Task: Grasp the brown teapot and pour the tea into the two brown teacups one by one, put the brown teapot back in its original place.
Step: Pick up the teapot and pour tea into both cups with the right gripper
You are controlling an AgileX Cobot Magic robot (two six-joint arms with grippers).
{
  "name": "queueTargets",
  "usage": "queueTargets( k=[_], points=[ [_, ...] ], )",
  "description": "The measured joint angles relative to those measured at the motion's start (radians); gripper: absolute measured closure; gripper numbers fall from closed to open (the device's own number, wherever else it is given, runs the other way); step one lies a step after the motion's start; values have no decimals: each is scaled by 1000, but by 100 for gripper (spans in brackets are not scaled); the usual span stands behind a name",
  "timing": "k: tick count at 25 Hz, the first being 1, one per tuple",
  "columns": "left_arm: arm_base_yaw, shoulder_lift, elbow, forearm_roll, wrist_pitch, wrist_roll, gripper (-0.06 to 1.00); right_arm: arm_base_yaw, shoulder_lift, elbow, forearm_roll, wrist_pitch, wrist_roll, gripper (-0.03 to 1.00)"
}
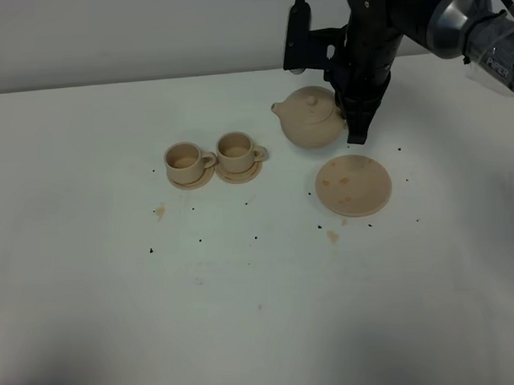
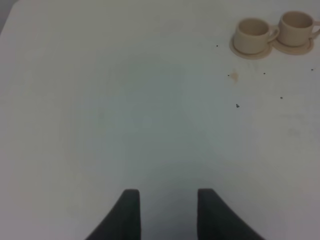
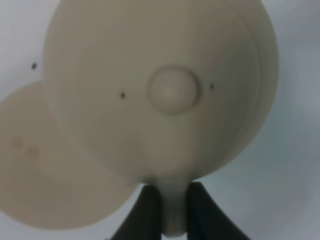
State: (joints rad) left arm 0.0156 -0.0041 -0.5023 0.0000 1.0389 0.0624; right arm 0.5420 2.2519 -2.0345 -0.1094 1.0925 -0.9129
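The brown teapot [image 1: 309,119] is round and squat, of a pale beige-tan ceramic, with a lid whose knob [image 3: 173,90] sits in the middle. The right gripper [image 3: 173,214] is closed narrowly on its loop handle [image 3: 173,222], one dark finger on each side. The left gripper [image 2: 167,215] has its fingers apart with nothing between them, above the bare white table [image 2: 100,100]. In the high view, nearest lies the flat saucer plate [image 1: 353,186], marked with some brownish stains. Just behind it is the teapot, upright, and it is lifted clear of the table. To the left, only a small gap from it, are the two brown teacups [image 1: 187,161] [image 1: 239,149], side by side, each on its small saucer. The right wrist view shows the lid from directly above and the plate partly hidden behind the pot's body. The spout [image 1: 277,108] shows only in the high view. The teapot's long axis, from handle to spout, runs across the table, with the spout pointing left toward the teacups and the handle to the right.
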Motion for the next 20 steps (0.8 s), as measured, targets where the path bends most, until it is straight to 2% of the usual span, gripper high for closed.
queueTargets(
  k=[10, 20],
  points=[
    [0, 0, 0, 0, 0, 0, 62, 45, 47, -38, -48, -63, 51, 84],
    [0, 0, 0, 0, 0, 0, 62, 87, 157, -152, -169, -82, 94, 84]
  ],
)
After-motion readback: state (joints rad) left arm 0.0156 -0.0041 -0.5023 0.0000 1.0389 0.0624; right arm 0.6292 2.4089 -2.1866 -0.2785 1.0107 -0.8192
